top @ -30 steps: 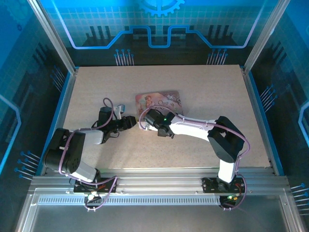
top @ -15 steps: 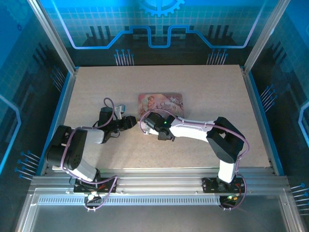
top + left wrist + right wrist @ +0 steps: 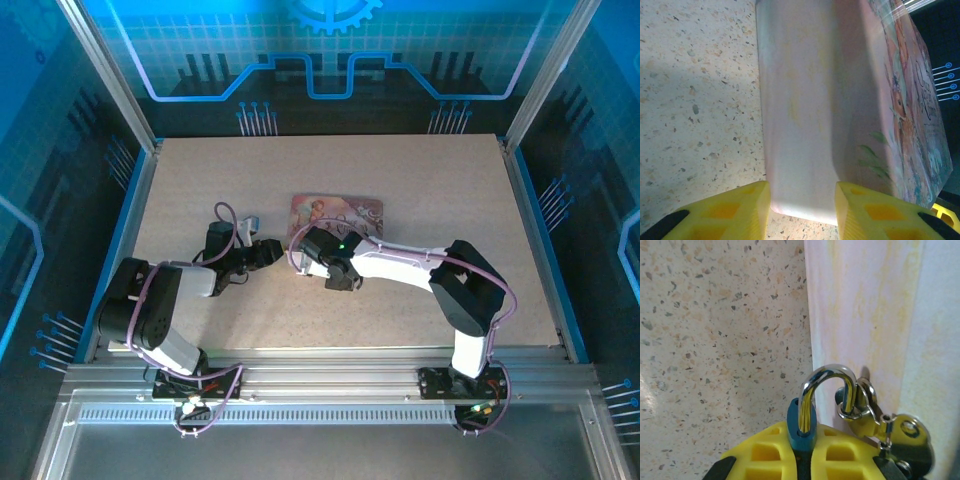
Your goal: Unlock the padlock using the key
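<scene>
Working over speckled table point(image 3: 430, 180). Having end of pink box point(image 3: 335, 212) between open left gripper point(image 3: 802, 210) fingers. Clamping blue padlock point(image 3: 801, 432) in pressed-together right gripper point(image 3: 805, 445), shackle point(image 3: 827, 377) poking ahead of fingertips, hooking silvery clasp point(image 3: 860, 412) just right of them. Failing to tell key from clasp metal.

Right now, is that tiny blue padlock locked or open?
Apparently open: on the padlock, one shackle leg enters the blue body, the other ends outside it, by the clasp.
</scene>
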Available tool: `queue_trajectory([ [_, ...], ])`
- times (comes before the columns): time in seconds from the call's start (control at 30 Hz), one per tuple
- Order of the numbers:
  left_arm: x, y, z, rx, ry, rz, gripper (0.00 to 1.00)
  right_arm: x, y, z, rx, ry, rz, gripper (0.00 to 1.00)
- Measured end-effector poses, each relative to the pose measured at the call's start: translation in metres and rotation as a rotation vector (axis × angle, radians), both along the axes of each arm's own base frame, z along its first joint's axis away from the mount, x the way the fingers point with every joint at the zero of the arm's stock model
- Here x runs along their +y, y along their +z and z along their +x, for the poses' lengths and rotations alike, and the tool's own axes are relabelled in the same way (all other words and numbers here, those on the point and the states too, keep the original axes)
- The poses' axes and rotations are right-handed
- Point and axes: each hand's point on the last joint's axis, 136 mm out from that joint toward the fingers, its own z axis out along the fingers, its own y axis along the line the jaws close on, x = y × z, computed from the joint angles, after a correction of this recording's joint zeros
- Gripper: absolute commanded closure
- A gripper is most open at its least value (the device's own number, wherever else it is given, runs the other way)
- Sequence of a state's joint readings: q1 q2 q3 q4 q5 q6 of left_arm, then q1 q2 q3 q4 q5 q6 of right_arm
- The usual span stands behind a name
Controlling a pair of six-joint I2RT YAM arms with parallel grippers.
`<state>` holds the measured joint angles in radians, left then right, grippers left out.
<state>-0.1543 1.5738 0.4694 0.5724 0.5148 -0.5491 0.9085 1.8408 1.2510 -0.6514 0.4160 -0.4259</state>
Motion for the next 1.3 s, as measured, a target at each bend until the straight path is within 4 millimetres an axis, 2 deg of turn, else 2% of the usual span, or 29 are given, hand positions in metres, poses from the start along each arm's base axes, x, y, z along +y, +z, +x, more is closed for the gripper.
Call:
queue_trajectory([
  [0.13, 0.002, -0.002, -0.002, 0.012, 0.013, -0.009, 0.52, 0.0, -0.001, 0.0, 0.032, -0.026, 0.034, 1.0],
  [0.3, 0.001, 0.001, -0.017, 0.031, 0.009, -0.049, 0.5, 0.004, 0.0, 0.0, 0.063, -0.047, 0.077, 1.0],
  [0.4, 0.0, 0.007, -0.023, 0.022, 0.011, -0.075, 0.52, 0.005, -0.001, 0.0, 0.075, -0.054, 0.088, 1.0],
  [0.5, 0.0, 0.012, -0.03, 0.018, 0.016, -0.103, 0.58, 0.007, -0.004, 0.0, 0.085, -0.056, 0.094, 1.0],
  [0.63, -0.004, 0.012, -0.041, 0.031, 0.015, -0.139, 0.62, 0.008, -0.007, 0.0, 0.096, -0.066, 0.1, 1.0],
  [0.87, -0.035, 0.008, -0.051, 0.057, -0.03, -0.235, 0.67, 0.011, -0.007, -0.001, 0.113, -0.077, 0.13, 1.0],
  [1.1, -0.064, -0.016, -0.059, 0.117, -0.053, -0.31, 0.69, 0.014, -0.007, -0.002, 0.122, -0.086, 0.149, 1.0],
  [1.3, -0.083, 0.0, -0.06, 0.06, -0.089, -0.343, 0.67, 0.015, -0.007, -0.002, 0.133, -0.093, 0.161, 1.0],
])
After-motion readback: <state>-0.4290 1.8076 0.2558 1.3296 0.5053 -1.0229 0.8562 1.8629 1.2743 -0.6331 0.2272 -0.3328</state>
